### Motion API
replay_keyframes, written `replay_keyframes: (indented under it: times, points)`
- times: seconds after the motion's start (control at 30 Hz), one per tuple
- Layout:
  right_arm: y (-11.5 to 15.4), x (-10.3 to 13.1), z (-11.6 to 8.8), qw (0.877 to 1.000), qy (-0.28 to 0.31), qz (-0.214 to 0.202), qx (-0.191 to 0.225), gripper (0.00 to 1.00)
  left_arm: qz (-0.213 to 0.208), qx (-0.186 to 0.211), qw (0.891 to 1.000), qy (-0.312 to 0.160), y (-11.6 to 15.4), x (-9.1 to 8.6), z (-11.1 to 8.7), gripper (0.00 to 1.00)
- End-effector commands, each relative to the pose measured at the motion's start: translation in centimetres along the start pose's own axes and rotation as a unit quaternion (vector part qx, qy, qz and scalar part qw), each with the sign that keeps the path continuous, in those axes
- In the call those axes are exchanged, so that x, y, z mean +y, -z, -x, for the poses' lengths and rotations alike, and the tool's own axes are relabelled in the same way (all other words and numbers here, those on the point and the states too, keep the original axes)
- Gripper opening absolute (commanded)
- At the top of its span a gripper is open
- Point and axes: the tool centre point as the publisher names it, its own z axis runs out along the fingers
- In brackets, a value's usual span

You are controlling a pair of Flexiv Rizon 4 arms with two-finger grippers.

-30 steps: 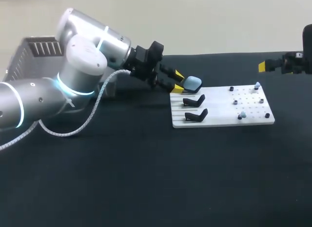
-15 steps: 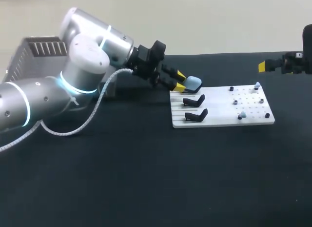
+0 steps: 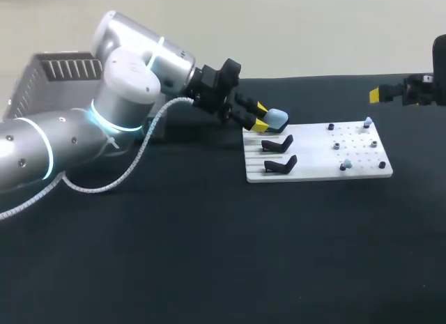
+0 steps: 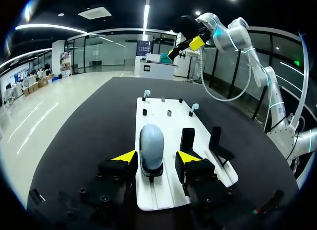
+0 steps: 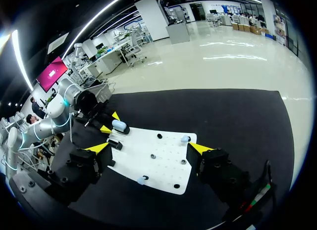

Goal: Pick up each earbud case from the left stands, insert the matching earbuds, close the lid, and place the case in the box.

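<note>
Left gripper straddles the blue case on its stand; right gripper hangs open near the board.
We see the black table [image 3: 209, 254], and our left arm [image 3: 125, 94] coming in past the grey box [image 3: 49, 80] at the back left, toward the white board [image 3: 313, 164]. Our left gripper [image 3: 259, 116] is released, one yellow tip on each side of the case, with gaps to it. Our right gripper [image 5: 149, 148] is spread wide, near the board's right end and apart from it. Two black stands [image 3: 279, 144] sit beside the case's stand. The light blue earbud case [image 3: 277, 118] rests on the rearmost stand, on the board's left part. Small pale earbuds [image 3: 367, 121] sit on the board's right part.
</note>
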Motion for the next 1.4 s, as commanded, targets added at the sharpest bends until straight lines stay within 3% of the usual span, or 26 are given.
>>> replay_keyframes:
  times: [0.03, 0.2, 1.17, 1.2, 1.27, 1.37, 1.4]
  points:
    - [0.04, 0.03, -0.01, 1.000, 0.000, -0.001, 0.000, 1.00, -0.003, -0.001, 1.000, -0.001, -0.24, 0.58, 0.05, 0.55]
    - [0.04, 0.03, -0.01, 1.000, 0.000, -0.001, 0.000, 1.00, -0.004, -0.001, 1.000, -0.001, -0.45, 0.58, 0.09, 0.50]
    - [0.04, 0.03, -0.01, 1.000, 0.000, -0.001, 0.000, 1.00, -0.007, 0.005, 1.000, -0.003, -1.17, 0.22, 0.17, 0.44]
    - [0.04, 0.03, -0.01, 1.000, 0.000, -0.001, 0.000, 1.00, -0.008, 0.005, 1.000, -0.003, -1.18, 0.22, 0.17, 0.43]
    - [0.04, 0.03, -0.01, 1.000, 0.000, -0.001, 0.000, 1.00, -0.007, 0.006, 1.000, -0.003, -1.22, 0.23, 0.13, 0.18]
    - [0.04, 0.03, -0.01, 1.000, 0.000, -0.001, 0.000, 1.00, -0.006, 0.006, 1.000, -0.003, -1.18, 0.28, 0.08, 0.09]
    - [0.04, 0.03, -0.01, 1.000, 0.000, -0.001, 0.000, 1.00, -0.005, 0.006, 1.000, -0.003, -1.11, 0.29, 0.07, 0.00]
